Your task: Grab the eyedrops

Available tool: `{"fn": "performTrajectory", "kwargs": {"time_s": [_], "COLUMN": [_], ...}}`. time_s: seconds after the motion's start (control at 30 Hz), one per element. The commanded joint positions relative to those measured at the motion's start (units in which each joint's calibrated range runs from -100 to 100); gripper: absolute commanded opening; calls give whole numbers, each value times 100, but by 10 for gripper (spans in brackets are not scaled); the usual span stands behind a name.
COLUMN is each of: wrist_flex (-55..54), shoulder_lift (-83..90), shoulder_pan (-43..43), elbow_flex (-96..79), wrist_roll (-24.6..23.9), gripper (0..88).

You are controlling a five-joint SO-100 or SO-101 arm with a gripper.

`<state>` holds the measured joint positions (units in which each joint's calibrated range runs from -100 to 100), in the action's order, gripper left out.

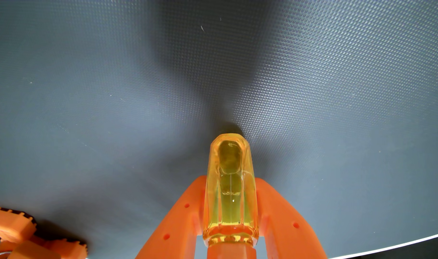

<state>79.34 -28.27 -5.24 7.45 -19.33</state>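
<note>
In the wrist view the gripper (229, 184) is showing two bright orange plastic fingers (178, 219), smooth and matte, widening toward the bottom edge of the frame like a broad V. Each finger is carrying small round holes on its face, two on the left one and one visible on the right. At the lower left corner another orange arm part (26, 236) is showing blocky moulded shapes edged with a dark toothed strip.

eyedrops (230, 184) between the fingers (185, 211), above mat (88, 99).
</note>
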Motion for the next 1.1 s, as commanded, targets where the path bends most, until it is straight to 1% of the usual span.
{"fn": "performTrajectory", "kwargs": {"time_s": [0.0,0.23,0.43,0.57,0.67,0.83,1.07], "wrist_flex": [-37,-37,-11,50,335,872,682], "shoulder_lift": [46,80,208,615,997,1549,2203], "shoulder_pan": [-49,-24,67,175,283,425,283], "elbow_flex": [-11,-2,160,205,196,214,223], "wrist_roll": [20,20,292,700,1030,1281,1779], "gripper": [9,7,6,6,6,6,6]}}
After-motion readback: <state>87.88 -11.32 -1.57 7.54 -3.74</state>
